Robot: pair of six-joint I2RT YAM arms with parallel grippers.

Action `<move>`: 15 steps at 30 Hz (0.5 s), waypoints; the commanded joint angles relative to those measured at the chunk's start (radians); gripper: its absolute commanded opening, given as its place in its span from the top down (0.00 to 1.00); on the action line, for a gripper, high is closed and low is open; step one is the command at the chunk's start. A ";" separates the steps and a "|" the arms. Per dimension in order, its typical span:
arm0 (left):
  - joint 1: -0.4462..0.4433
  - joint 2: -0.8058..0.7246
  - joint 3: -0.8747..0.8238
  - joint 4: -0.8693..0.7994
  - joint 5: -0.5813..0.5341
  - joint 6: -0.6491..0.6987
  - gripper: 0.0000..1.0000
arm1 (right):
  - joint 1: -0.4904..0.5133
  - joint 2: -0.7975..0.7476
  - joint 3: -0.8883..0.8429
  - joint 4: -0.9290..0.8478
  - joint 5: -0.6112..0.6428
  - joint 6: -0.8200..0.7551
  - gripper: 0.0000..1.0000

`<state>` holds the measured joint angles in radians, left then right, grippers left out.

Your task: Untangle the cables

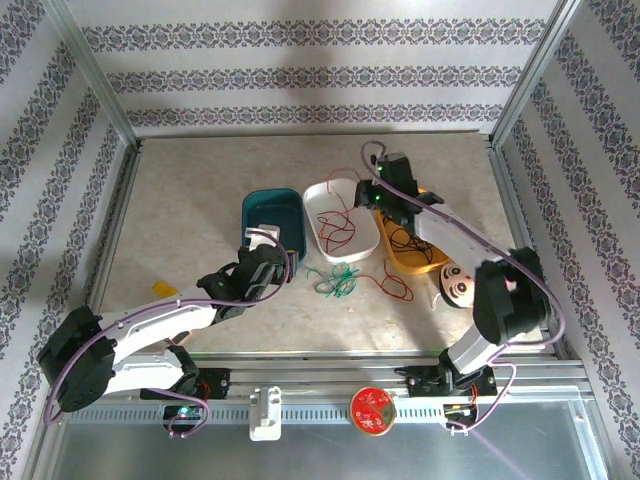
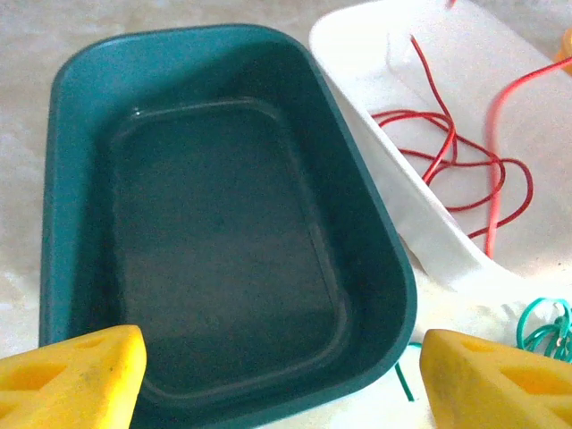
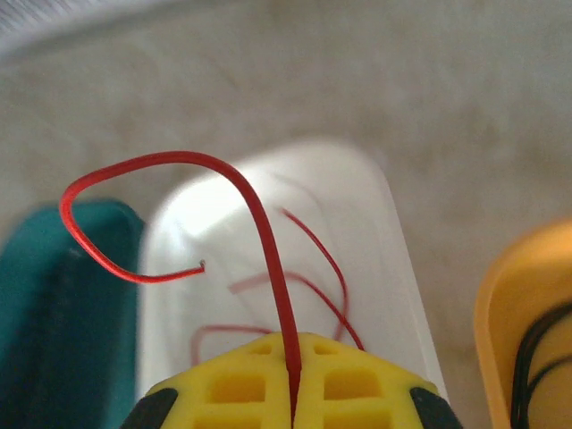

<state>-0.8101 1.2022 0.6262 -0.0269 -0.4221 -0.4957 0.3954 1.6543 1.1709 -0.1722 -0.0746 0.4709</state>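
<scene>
My right gripper (image 3: 293, 393) is shut on a red cable (image 3: 268, 232) that arches up out of its fingertips and curls left. It hangs over the white tray (image 3: 393, 268), where more of the red cable (image 1: 338, 226) lies in loops. A green cable (image 1: 337, 280) sits bunched on the table in front of that tray. A black cable (image 1: 404, 240) lies in the orange tray (image 1: 425, 262). My left gripper (image 2: 281, 384) is open at the near end of the teal bin (image 2: 366, 206), nothing between its yellow fingertips (image 2: 71, 375). The green cable (image 2: 545, 326) lies just off its right.
Teal bin (image 1: 272, 222), white tray (image 1: 322, 192) and orange tray stand side by side mid-table. Another red strand (image 1: 394, 284) trails on the table by the orange tray. A round face-like object (image 1: 458, 286) lies at the right. Metal frame posts (image 1: 118, 120) border the table.
</scene>
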 commanded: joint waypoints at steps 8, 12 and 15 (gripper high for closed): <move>0.006 0.013 0.030 -0.007 0.037 -0.001 0.19 | 0.055 0.206 0.187 -0.244 0.112 0.040 1.00; 0.006 0.035 0.045 -0.007 0.075 0.020 0.19 | 0.064 0.212 0.217 -0.280 0.097 0.032 0.92; 0.006 0.055 0.059 -0.001 0.114 0.049 0.18 | 0.069 0.144 0.201 -0.271 0.127 0.026 0.67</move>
<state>-0.8101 1.2438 0.6479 -0.0265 -0.3508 -0.4831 0.4534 1.8606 1.3598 -0.4046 0.0086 0.5007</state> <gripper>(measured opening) 0.817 0.302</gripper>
